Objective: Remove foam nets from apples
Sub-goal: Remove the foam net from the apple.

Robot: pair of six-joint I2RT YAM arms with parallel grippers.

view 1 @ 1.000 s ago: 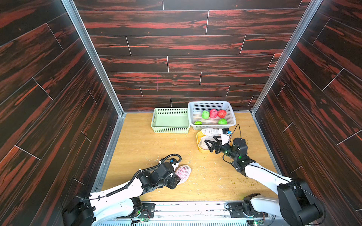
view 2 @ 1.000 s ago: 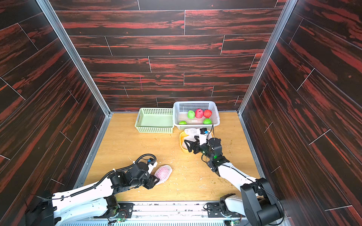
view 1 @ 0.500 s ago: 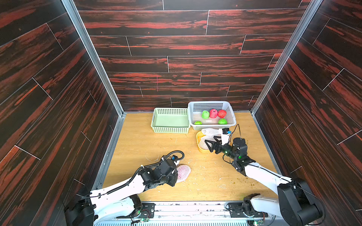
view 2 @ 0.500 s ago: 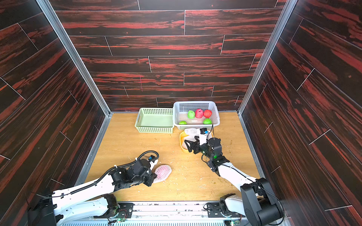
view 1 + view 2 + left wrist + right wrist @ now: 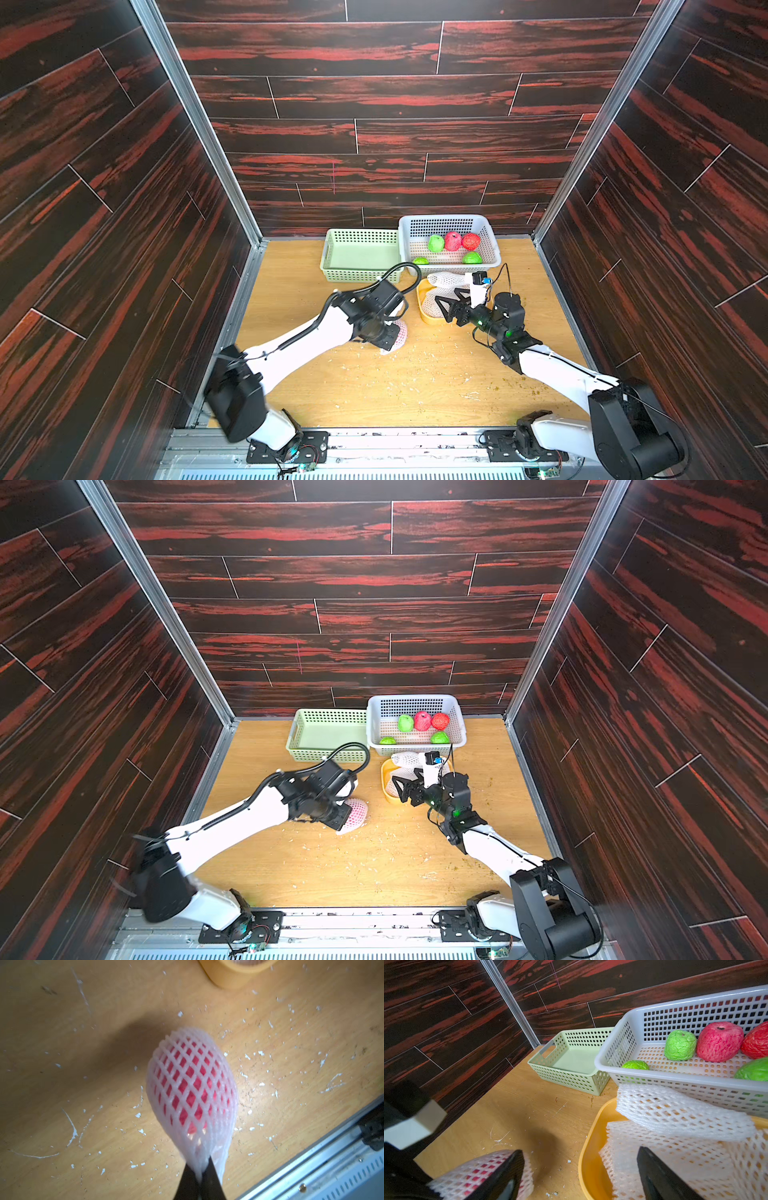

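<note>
Near the basket [image 5: 446, 218] of five bare apples [image 5: 453, 241], the left hand [image 5: 200, 1169] pinched seemingly the last foam net [image 5: 209, 1142]; right hand [image 5: 580, 1150] gaped empty.

foam nets [image 5: 675, 1113] heaped in yellow tray [image 5: 591, 1157] (beside white basket [image 5: 618, 1049]).

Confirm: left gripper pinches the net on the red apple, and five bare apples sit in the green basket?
Wrong basket: the five bare apples sit in the white basket, not the green basket, as both top views show. The left gripper does pinch the net on the red apple.
</note>
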